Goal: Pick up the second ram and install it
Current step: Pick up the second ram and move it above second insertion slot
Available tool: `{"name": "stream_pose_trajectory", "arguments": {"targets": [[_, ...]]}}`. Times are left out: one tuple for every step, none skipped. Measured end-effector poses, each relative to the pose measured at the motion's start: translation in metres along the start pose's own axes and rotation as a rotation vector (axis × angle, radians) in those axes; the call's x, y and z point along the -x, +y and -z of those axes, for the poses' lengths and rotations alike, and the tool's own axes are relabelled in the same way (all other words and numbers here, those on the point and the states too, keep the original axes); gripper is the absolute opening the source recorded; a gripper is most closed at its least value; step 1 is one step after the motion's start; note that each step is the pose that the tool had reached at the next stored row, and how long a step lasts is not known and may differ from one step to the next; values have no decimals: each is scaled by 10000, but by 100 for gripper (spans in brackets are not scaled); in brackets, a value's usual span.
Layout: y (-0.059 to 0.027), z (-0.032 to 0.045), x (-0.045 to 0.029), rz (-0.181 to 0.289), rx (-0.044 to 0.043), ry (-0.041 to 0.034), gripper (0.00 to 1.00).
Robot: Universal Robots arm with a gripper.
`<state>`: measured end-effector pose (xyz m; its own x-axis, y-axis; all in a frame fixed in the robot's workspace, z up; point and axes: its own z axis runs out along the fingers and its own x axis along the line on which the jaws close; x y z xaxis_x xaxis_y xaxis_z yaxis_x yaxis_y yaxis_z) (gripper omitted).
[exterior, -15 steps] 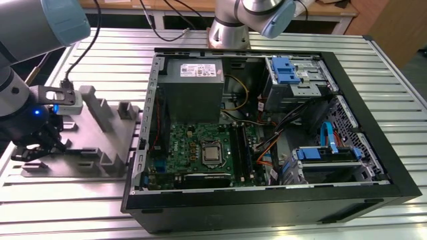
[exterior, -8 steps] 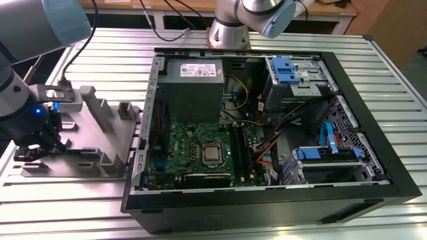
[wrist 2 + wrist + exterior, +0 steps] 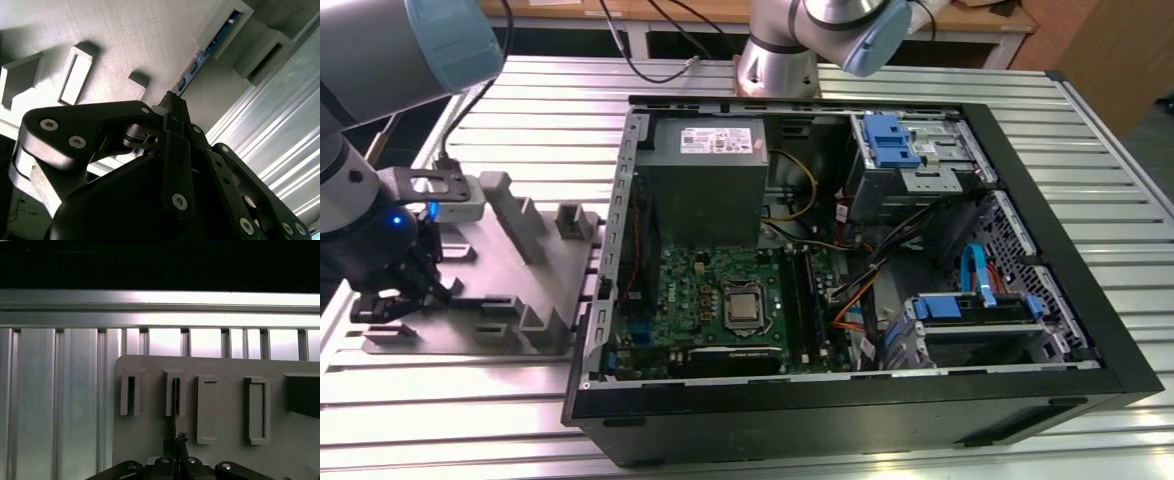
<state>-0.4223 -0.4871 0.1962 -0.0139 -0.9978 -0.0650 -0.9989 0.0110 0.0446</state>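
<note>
The second ram [image 3: 210, 47] is a thin dark stick with a blue tint. It stands on edge in a slotted grey holder block [image 3: 223, 29] on the grey holder plate [image 3: 507, 300], at the exterior view's left. Edge-on, the ram [image 3: 175, 395] runs from its block [image 3: 169, 376] down to my gripper [image 3: 175, 440]. The black fingers of my gripper [image 3: 172, 107] meet on the ram's near end, shut on it. In the exterior view my gripper [image 3: 387, 295] hangs low over the plate's left part.
The open computer case [image 3: 1067, 300] lies at the exterior view's right, with the green motherboard [image 3: 707, 290] and its black slot rails [image 3: 809, 300] inside. Other grey holder blocks [image 3: 255, 410] stand on the plate. A second arm's base [image 3: 781, 60] stands behind the case.
</note>
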Motion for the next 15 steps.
{"name": "stream_pose_trajectory", "arguments": {"targets": [[0, 0, 0, 100, 7, 4, 11], [1, -1, -1, 125, 8, 5, 11], [0, 5, 1, 124, 14, 11, 11], [0, 5, 0, 126, 15, 11, 11], [0, 5, 0, 126, 14, 11, 11], [0, 3, 0, 130, 13, 10, 11], [1, -2, -1, 203, 13, 9, 11], [1, -3, -1, 353, 21, 15, 11], [1, -4, -1, 518, 32, 21, 11], [1, -2, 0, 618, 41, 27, 11], [1, -4, 0, 653, 41, 27, 11], [0, 3, 1, 688, 50, 34, 11], [0, 3, 1, 694, 51, 35, 11], [0, 3, 1, 695, 52, 35, 11], [0, 3, 0, 697, 52, 35, 11]]}}
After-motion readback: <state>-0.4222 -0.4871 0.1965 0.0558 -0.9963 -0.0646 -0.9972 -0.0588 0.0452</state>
